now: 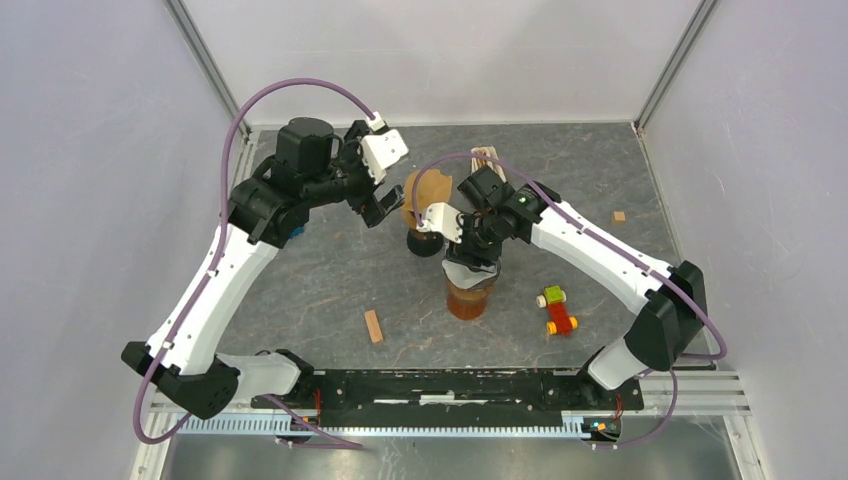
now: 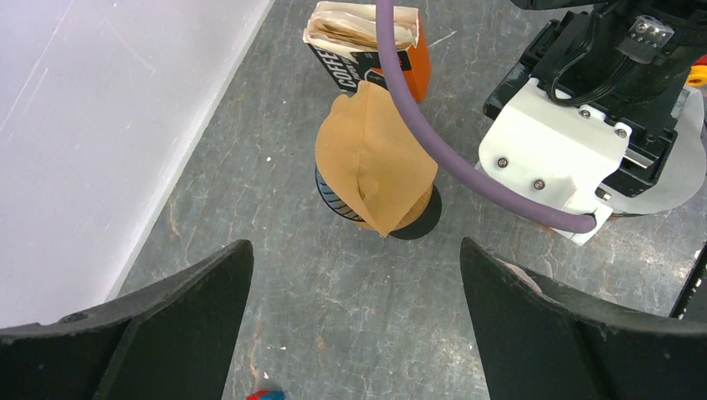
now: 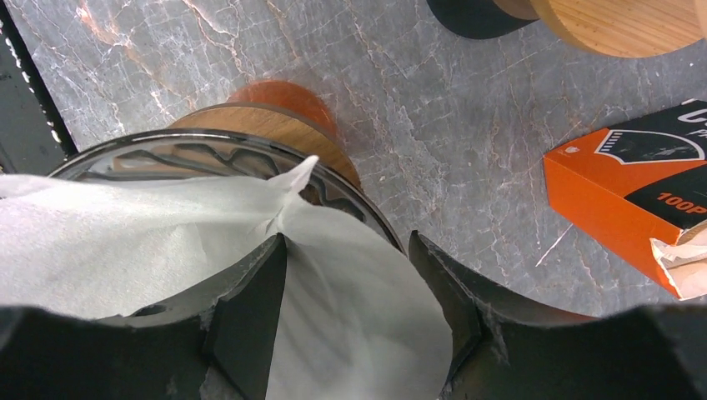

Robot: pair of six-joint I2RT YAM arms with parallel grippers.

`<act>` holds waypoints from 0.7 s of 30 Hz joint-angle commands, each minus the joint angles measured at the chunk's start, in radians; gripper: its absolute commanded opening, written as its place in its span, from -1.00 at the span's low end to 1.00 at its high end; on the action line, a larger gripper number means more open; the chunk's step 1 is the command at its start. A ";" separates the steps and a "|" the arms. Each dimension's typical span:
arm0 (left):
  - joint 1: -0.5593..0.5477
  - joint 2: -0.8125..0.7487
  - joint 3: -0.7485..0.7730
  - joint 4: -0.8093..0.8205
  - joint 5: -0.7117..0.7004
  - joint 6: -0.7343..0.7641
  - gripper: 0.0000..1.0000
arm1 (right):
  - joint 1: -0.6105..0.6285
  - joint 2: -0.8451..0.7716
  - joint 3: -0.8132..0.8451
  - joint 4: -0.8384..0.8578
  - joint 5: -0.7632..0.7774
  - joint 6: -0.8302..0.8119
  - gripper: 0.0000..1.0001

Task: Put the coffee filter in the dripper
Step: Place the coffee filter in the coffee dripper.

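Note:
A white paper coffee filter (image 3: 125,242) lies inside a clear glass dripper (image 3: 125,152) with a wooden collar, on an amber base (image 1: 468,300). My right gripper (image 3: 346,242) hangs right over it, open, with the filter's folded edge between the fingers; it also shows in the top view (image 1: 468,262). A brown filter (image 2: 375,158) sits on a second, black dripper (image 1: 425,243). My left gripper (image 2: 354,250) is open and empty, just short of that brown filter, and shows in the top view (image 1: 385,208).
An orange box of filters (image 2: 367,50) stands behind the black dripper, also in the right wrist view (image 3: 634,200). A wooden block (image 1: 373,326) lies near the front, toy blocks (image 1: 556,310) to the right, a small block (image 1: 619,216) farther right.

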 commanded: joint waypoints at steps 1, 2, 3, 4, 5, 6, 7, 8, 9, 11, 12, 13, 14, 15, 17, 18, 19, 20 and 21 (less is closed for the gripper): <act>0.004 -0.021 -0.007 0.034 0.029 -0.042 0.99 | 0.004 0.016 -0.004 0.036 0.012 0.012 0.23; 0.005 -0.021 -0.009 0.034 0.033 -0.042 0.99 | 0.004 0.018 -0.005 0.035 0.017 0.012 0.23; 0.005 -0.020 -0.011 0.034 0.034 -0.043 0.99 | 0.004 0.021 -0.005 0.037 0.021 0.012 0.22; 0.004 -0.020 -0.013 0.034 0.034 -0.042 0.99 | 0.004 0.023 -0.006 0.037 0.025 0.012 0.23; 0.005 -0.023 -0.016 0.035 0.035 -0.040 0.99 | 0.004 0.024 -0.007 0.035 0.026 0.010 0.23; 0.005 -0.023 -0.020 0.035 0.037 -0.040 0.99 | 0.004 0.027 -0.009 0.036 0.029 0.010 0.22; 0.005 -0.025 -0.023 0.034 0.037 -0.039 0.99 | 0.004 0.030 -0.011 0.035 0.028 0.010 0.22; 0.005 -0.027 -0.029 0.036 0.037 -0.040 0.99 | 0.004 0.032 -0.013 0.037 0.031 0.010 0.22; 0.004 -0.030 -0.032 0.039 0.039 -0.040 0.99 | 0.004 0.035 -0.015 0.039 0.033 0.009 0.23; 0.004 -0.032 -0.039 0.039 0.042 -0.037 0.99 | 0.004 0.036 -0.018 0.040 0.036 0.008 0.22; 0.004 -0.033 -0.041 0.039 0.042 -0.036 0.99 | 0.004 0.038 -0.017 0.040 0.037 0.010 0.22; 0.005 -0.034 -0.041 0.039 0.042 -0.037 0.99 | 0.004 0.038 -0.014 0.038 0.036 0.009 0.22; 0.005 -0.035 -0.041 0.039 0.043 -0.036 0.99 | 0.003 0.037 -0.011 0.037 0.036 0.010 0.23; 0.004 -0.035 -0.041 0.039 0.045 -0.036 0.99 | 0.004 0.036 -0.004 0.036 0.035 0.010 0.23; 0.005 -0.034 -0.041 0.039 0.049 -0.035 0.99 | 0.004 0.034 0.012 0.025 0.032 0.009 0.23; 0.003 -0.033 -0.041 0.039 0.052 -0.034 0.99 | 0.004 0.033 0.023 0.020 0.031 0.010 0.24; 0.005 -0.032 -0.042 0.039 0.055 -0.033 0.99 | 0.004 0.030 0.031 0.014 0.029 0.010 0.24; 0.004 -0.032 -0.041 0.039 0.057 -0.033 0.99 | 0.005 0.027 0.040 0.010 0.023 0.009 0.25; 0.005 -0.031 -0.041 0.039 0.057 -0.033 0.99 | 0.005 0.025 0.048 0.006 0.021 0.010 0.26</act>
